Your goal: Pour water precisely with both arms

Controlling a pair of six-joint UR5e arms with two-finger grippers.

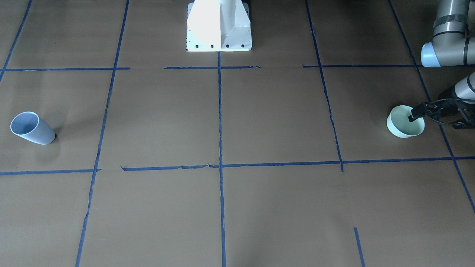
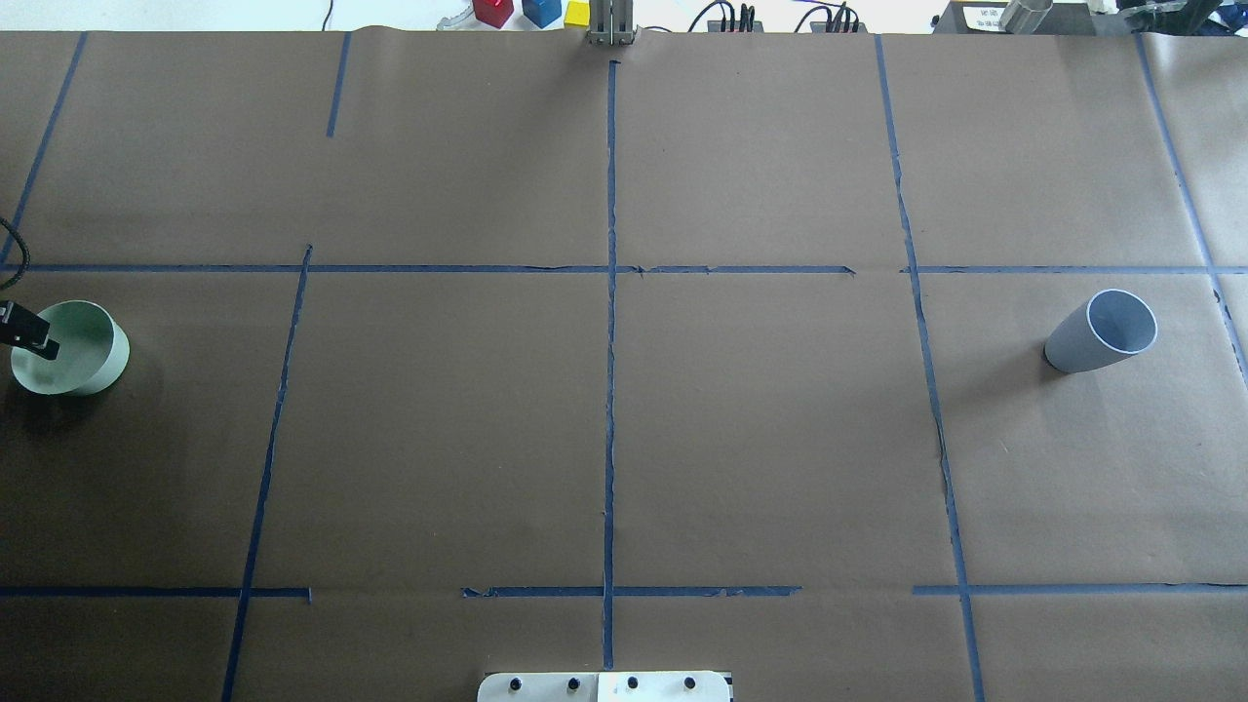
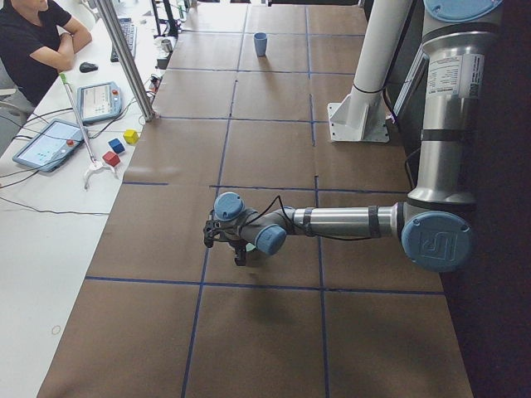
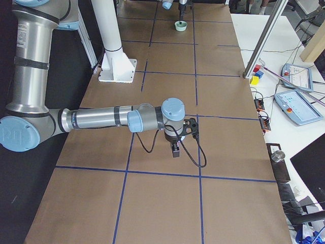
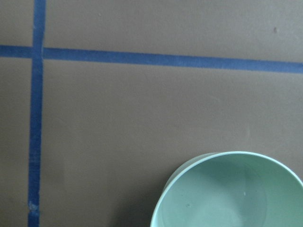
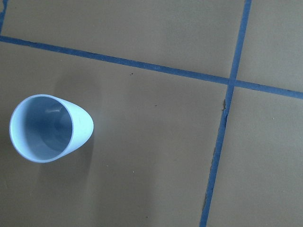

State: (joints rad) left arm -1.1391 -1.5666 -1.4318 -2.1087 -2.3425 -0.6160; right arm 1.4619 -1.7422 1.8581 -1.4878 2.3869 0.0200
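A pale green bowl (image 1: 399,124) stands at the table's far left end (image 2: 83,356). My left gripper (image 1: 416,113) hangs open at the bowl's rim on the arm's side, and only one fingertip (image 2: 34,336) enters the overhead view. The left wrist view shows the green bowl (image 5: 232,194) from above. A blue-grey cup (image 2: 1102,333) stands at the right end (image 1: 32,128). Faint glints of water (image 6: 53,112) show inside the cup (image 6: 47,127). My right gripper (image 4: 175,148) hangs above the table, open.
The white pedestal (image 1: 219,26) stands at the robot's edge of the brown, blue-taped table (image 2: 760,409). Coloured blocks (image 2: 531,12) and cables lie past the far edge. A side desk holds tablets (image 3: 50,143), and a seated person (image 3: 33,50) is there.
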